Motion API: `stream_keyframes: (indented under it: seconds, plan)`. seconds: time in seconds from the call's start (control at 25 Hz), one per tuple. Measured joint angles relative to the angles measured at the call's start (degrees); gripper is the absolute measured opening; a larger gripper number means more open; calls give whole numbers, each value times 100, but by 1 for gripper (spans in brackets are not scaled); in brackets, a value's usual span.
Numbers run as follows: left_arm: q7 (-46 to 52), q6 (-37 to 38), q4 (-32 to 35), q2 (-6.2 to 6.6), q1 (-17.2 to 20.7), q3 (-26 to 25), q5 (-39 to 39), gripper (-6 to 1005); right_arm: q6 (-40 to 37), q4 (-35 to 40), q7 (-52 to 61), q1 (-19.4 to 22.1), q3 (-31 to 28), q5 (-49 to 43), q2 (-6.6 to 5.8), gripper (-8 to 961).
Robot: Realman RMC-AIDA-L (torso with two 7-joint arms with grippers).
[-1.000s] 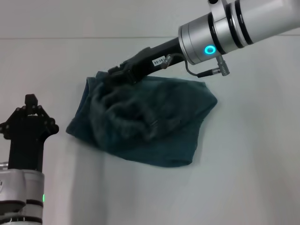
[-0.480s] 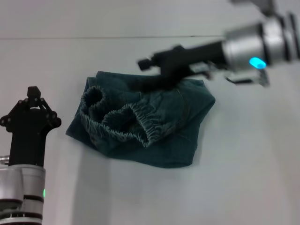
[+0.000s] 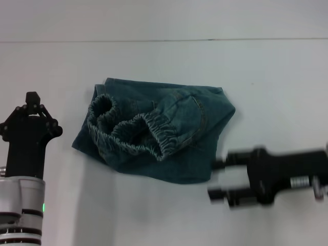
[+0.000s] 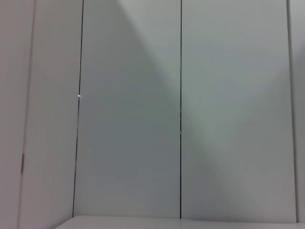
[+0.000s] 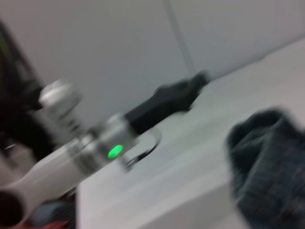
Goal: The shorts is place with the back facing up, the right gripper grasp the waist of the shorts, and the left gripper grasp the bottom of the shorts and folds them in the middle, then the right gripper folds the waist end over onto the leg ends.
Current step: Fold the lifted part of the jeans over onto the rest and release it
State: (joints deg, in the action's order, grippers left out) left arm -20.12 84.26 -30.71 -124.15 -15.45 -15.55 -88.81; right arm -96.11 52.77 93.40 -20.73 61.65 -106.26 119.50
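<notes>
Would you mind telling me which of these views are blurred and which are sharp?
Head view: the shorts and left gripper are sharp, while the right gripper is smeared by motion. Right wrist view: everything is blurred, including the shorts and the left gripper. Left wrist view: sharp, showing only wall panels.

The black two-fingered right pincer is no longer reaching over the far edge of the dark teal denim shorts; it is now in the air above the white worktop, just beside the garment's near right corner, blurred and apart from the cloth. The crinkled elastic waistband, covered a second ago, is now lying released and exposed on top of the fold.
</notes>
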Motion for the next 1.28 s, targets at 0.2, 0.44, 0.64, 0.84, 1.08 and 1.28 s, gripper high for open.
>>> stream_keyframes:
  seconds: [0.2, 0.44, 0.64, 0.84, 1.08, 1.28]
  plan:
    - [0, -15, 6, -3, -2, -1, -7, 1, -195, -434, -171, -126, 37, -212, 3, 757]
    - [0, -57, 24, -8, 24, -1, -3, 1, 148, -1029, -39, -791, 58, -532, 20, 758]
    - [0, -45, 23, -13, 44, 26, -4, 1, 574, -1587, 36, -1399, 108, -621, 31, 758]
    - [3, -30, 22, -22, 57, 36, -4, 1, 980, -1678, 236, -1725, 118, -592, 48, 757]
    - [291, -30, 75, -15, 53, 69, -8, 2, 1456, -1655, 349, -2007, 115, -409, 53, 757]
    - [344, -58, 135, -13, 28, 155, -14, 2, 2131, -1703, 390, -2271, 144, -390, 53, 757]
